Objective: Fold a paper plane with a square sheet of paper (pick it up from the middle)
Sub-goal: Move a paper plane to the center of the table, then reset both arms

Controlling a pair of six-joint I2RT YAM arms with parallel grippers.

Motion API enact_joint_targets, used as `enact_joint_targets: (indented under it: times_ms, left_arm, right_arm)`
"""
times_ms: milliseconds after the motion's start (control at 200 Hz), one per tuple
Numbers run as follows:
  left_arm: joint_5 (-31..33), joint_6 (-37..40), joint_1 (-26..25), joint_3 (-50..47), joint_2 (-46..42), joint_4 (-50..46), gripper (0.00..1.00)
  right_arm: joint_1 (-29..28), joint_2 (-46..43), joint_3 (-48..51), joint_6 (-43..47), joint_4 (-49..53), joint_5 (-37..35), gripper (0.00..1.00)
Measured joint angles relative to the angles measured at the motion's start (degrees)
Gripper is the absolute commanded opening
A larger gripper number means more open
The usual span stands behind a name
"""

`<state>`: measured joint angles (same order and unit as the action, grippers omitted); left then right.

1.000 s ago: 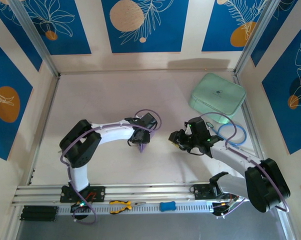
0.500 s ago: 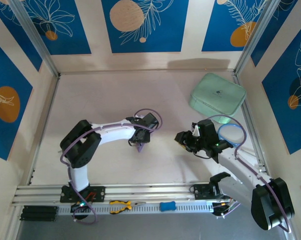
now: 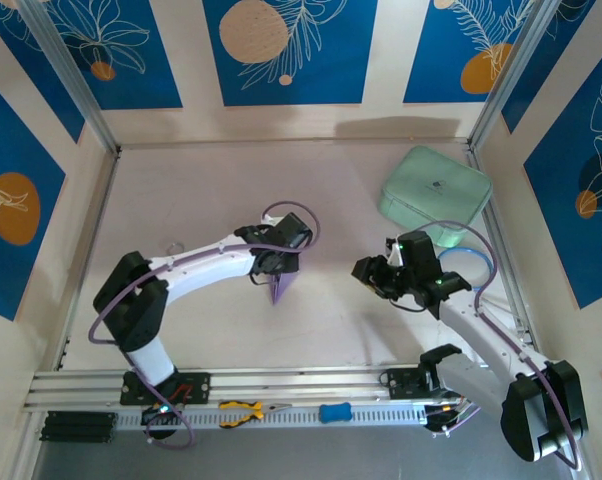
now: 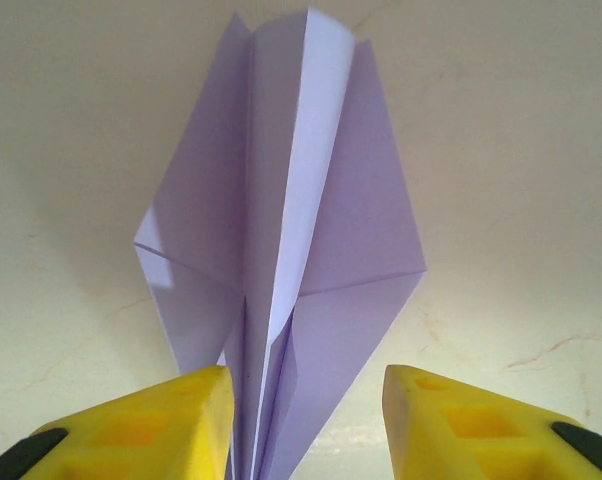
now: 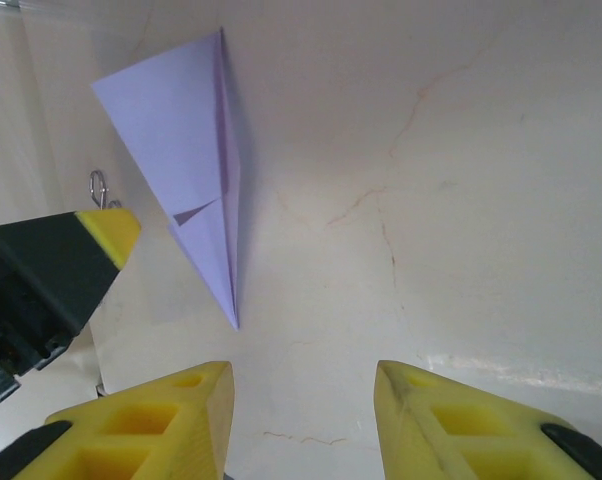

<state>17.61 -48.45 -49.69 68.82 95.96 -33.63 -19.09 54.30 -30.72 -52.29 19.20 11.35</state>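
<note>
The square sheet of paper is folded into a pale lavender paper plane (image 3: pixel 279 291) that lies on the table near the middle. In the left wrist view the paper plane (image 4: pixel 281 230) spreads its wings away from me, and its narrow end runs between my yellow fingers (image 4: pixel 151 430), close to the left one and clear of the right one. My left gripper (image 3: pixel 277 268) (image 4: pixel 306 420) hangs over that end, open. My right gripper (image 3: pixel 369 274) (image 5: pixel 303 420) is open over bare table to the right of the plane (image 5: pixel 196 190), with nothing between its fingers.
A mint-green rounded case (image 3: pixel 434 192) sits at the back right, with a blue cable loop (image 3: pixel 468 266) just in front of it. Yellow pliers (image 3: pixel 243 411) and a small blue item (image 3: pixel 334 412) lie on the aluminium rail (image 3: pixel 281 382) at the near edge.
My left arm has stretched out and its gripper shifted slightly back, leaving more of the plane showing on the table. The right gripper drew back to the right. Both sets of jaws widened a little.
</note>
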Motion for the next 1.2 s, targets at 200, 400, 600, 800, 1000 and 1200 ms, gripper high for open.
enact_joint_targets:
  times_ms: [200, 400, 600, 800, 1000, 1200]
  left_arm:
    - [2.03, 2.49, 0.48, -3.69, -9.05, 1.44, 0.44]
    - [2.86, 7.37, 4.00, -10.32, -17.70, 5.42, 0.51]
    - [7.06, 15.06, 11.98, -20.04, -27.08, 9.11, 0.92]
    - [14.03, 25.77, 26.45, -30.62, -34.23, 18.64, 1.00]
    - [16.96, 37.16, 35.04, -41.57, -32.37, 37.24, 1.00]
    - [13.40, 45.13, 36.63, -47.50, -20.39, 56.04, 0.99]
  right_arm:
    - [0.04, -0.50, -3.37, 4.00, 2.47, -1.40, 0.46]
    - [-0.57, -0.52, -9.27, 12.02, 6.40, -8.02, 0.49]
    - [-2.60, -1.16, -9.11, 27.50, 0.63, -25.94, 0.85]
    - [1.60, 6.64, 4.13, 42.23, -20.13, -34.86, 0.94]
    - [10.80, 16.87, 8.02, 46.53, -37.11, -27.80, 0.91]
    - [11.96, 22.67, 8.02, 51.69, -50.01, -18.29, 0.91]
